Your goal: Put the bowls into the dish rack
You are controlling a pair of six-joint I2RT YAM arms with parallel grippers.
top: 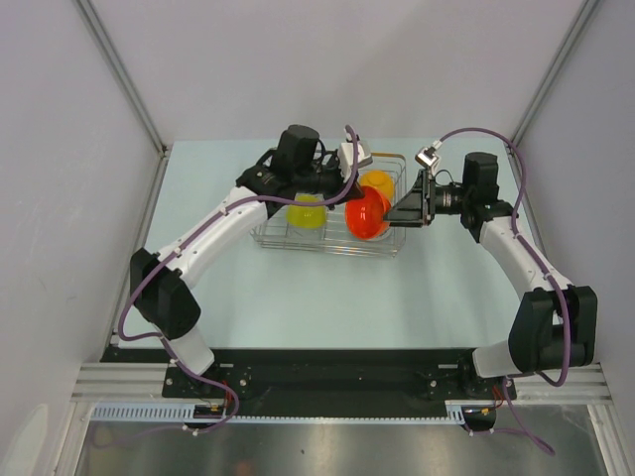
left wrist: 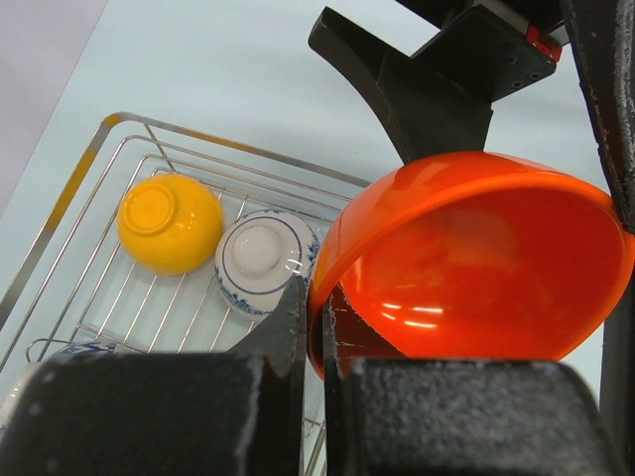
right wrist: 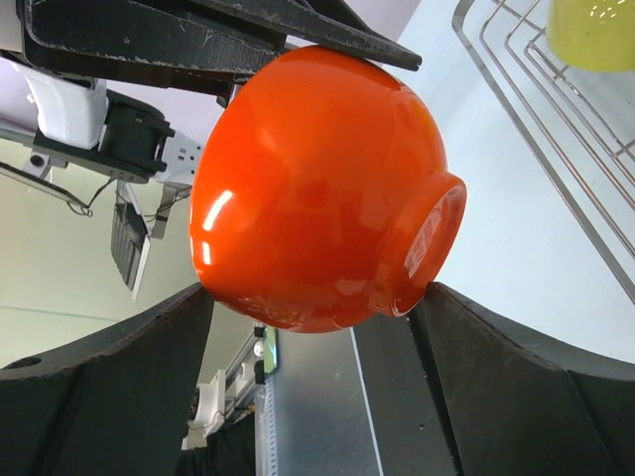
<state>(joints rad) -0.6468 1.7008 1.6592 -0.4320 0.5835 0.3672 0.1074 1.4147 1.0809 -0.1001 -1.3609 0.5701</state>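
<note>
- The glossy, round red-orange bowl [top: 367, 215] [left wrist: 476, 268] [right wrist: 308, 188] is hanging in the air over the right-hand part of the rack. It is tipped on its side, with its hollow facing the left wrist camera and its foot ring pointing the other way.
- The left gripper [left wrist: 313, 307] is pinching that bowl's rim. Its two black fingers are pressing together with only the bowl's wall between them.
- The right gripper [right wrist: 317, 290] [top: 402, 211] is reaching in from the right with its jaws spread wide on either side of the red-orange bowl. One finger is sitting just beside the foot ring and the other near the rim; whether they are pressing on the bowl cannot be told.
- The rectangular silver wire dish rack [top: 298, 238] [left wrist: 79, 188] is standing below, in the middle of the pale mint table [top: 298, 288].
- Inside the rack, a lime-yellow bowl [top: 306, 212] [right wrist: 595, 30] is sitting in the left part.
- An orange-yellow bowl [left wrist: 169, 223] [top: 377, 182] is lying upside down near the far right corner.
- A white bowl with blue pattern [left wrist: 266, 260] is lying upside down just beside the orange-yellow bowl.
</note>
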